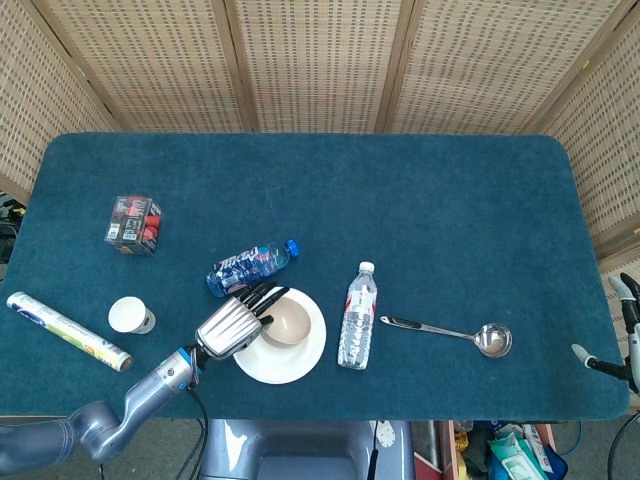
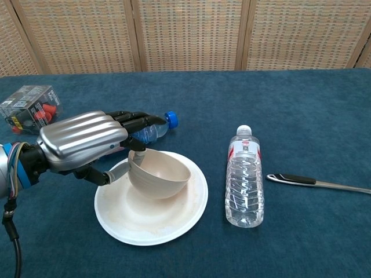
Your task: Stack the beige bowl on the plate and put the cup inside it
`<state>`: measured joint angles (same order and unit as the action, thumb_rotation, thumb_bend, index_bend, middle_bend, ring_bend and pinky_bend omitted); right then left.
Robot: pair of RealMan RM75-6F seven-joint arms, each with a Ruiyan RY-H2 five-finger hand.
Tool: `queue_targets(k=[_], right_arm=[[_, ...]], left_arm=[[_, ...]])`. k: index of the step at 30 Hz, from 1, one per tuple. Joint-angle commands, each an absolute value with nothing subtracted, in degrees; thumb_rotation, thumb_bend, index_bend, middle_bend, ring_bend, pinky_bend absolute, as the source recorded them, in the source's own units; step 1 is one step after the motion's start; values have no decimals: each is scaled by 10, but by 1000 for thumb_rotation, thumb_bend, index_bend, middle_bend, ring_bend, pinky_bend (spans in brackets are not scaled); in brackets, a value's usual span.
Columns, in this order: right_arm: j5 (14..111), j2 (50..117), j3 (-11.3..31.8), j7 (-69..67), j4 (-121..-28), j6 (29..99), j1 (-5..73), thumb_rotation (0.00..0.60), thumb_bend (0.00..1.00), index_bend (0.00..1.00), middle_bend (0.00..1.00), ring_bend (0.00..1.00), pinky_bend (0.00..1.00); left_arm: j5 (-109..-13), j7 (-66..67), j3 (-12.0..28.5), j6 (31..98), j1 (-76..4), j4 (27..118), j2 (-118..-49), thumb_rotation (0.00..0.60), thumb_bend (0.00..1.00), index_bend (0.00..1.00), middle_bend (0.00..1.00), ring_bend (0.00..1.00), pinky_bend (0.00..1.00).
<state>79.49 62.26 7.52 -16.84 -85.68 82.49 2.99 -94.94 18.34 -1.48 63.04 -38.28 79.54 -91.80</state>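
A wide table [image 1: 400, 200] covered in dark blue-green cloth fills the space, with woven cane screens [image 1: 320, 60] standing behind it and along both sides.

The robot's left arm reaches in from the near left corner, and its left hand [image 2: 81, 142] has its silver back turned up, dark fingers [image 2: 136, 119] over the far rim of the beige bowl [image 2: 159, 174] and the thumb pressed against the bowl's left wall, so the hand is grasping the bowl. The bowl sits on the white plate [image 2: 174, 217], toward the plate's far part, its mouth facing up and tipped slightly toward the right. Whether its base lies flat on the plate I cannot tell from here. The plate lies flat near the front edge of the table.

Only a bit of the right hand [image 1: 625, 330] shows past the table's right end, well away from everything; how its fingers lie cannot be made out.

A clear water bottle [image 2: 244, 179] lies just right of the plate, its long axis running front to back, white cap pointing away. A second bottle with a blue cap [image 1: 250, 265] lies behind the bowl, cap pointing right. A metal ladle [image 1: 450, 332] lies further right, its bowl end to the right. The small white cup [image 1: 130, 315] stands upright left of the hand, apart from it. Nearby lie a long wrapped roll [image 1: 65, 330] and a small dark box [image 1: 133, 223].
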Motion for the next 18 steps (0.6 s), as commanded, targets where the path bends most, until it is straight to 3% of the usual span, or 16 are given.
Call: queue_targets(k=[1,5,10,13,18], right_arm=[[794,623,75,-169,-856,824,30,600,140,10,0,0,0],[793,623,76,-169,-856,823,30,600,140,10,0,0,0],[795,623,75,-168,-857,824,30,600,139,10,0,0,0],[795,623,75,-169,-857,823,30,600,140,10,0,0,0],[794,623,76,-170,-857,822,30,600,139,10,0,0,0]], left_arm=[[-950,182,-17,628,-383,798,-916,600,521,681,29,0,85],[-946,179,-20,622,-382,806,-907,600,398,613,4,0,55],[-940,178,-18,616,-383,816,-900,600,209,430,0,0,20],[-938,178,-19,612,-383,823,-894,600,147,342,0,0,4],[-940,168,-19,618,-380,837,-877,600,99,304,0,0,0]])
